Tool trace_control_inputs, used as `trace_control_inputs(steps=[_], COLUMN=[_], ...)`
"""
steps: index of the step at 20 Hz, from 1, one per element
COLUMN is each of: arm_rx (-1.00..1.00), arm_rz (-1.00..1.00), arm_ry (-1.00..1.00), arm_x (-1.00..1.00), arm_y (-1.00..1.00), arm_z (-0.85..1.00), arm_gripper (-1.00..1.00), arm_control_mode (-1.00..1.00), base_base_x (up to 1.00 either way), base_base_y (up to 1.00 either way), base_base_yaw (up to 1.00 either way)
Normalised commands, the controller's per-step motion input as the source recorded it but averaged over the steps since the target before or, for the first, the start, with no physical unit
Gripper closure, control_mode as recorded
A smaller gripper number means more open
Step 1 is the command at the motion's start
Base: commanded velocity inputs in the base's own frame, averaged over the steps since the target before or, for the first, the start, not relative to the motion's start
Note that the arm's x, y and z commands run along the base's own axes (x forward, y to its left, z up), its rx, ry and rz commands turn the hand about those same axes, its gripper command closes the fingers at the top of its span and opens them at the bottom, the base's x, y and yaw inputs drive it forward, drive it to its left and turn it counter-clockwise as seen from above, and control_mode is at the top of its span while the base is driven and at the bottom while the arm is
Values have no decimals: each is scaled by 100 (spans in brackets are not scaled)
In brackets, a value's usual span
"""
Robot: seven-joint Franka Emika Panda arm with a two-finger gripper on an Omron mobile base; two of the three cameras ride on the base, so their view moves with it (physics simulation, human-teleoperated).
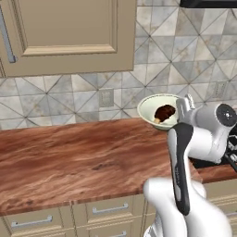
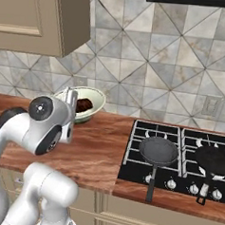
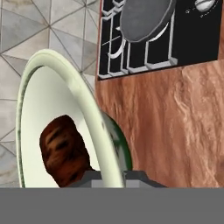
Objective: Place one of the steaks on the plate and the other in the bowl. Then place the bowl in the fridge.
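The pale cream-green bowl (image 1: 150,109) (image 2: 96,100) is at the back of the wooden counter by the tiled wall, left of the stove. One dark reddish-brown steak (image 1: 165,112) (image 2: 84,105) (image 3: 63,151) lies inside it. In the hand view the bowl (image 3: 43,100) looms close, and its flared rim runs down between my fingers. My gripper (image 3: 114,177) (image 1: 179,113) is shut on that rim, on the side nearest me. I cannot tell whether the bowl rests on the counter or hangs just above it. The other steak and the fridge are out of view.
A black stove (image 2: 129,168) lies right of the bowl with a grey frying pan (image 2: 158,151) and a darker pan (image 2: 215,162) on it. A beige wall cabinet (image 1: 69,32) hangs above the counter (image 1: 69,157). Drawers line the counter front.
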Motion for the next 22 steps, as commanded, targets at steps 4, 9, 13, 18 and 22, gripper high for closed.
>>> trace_control_inputs(steps=[4, 9, 13, 18, 22], arm_rx=[0, 0, 0, 0, 0], arm_rz=[0, 0, 0, 0, 0], arm_ry=[0, 2, 0, 0, 0], arm_x=[-83, -82, 0, 0, 0], arm_y=[24, 9, 0, 0, 0], arm_z=[51, 8, 0, 0, 0], arm_gripper=[100, 100, 100, 100, 100], arm_control_mode=[-100, -100, 100, 100, 100], base_base_x=[0, 0, -56, -29, 0], base_base_y=[0, 0, -26, -39, 0], base_base_yaw=[0, 0, -25, -71, -100])
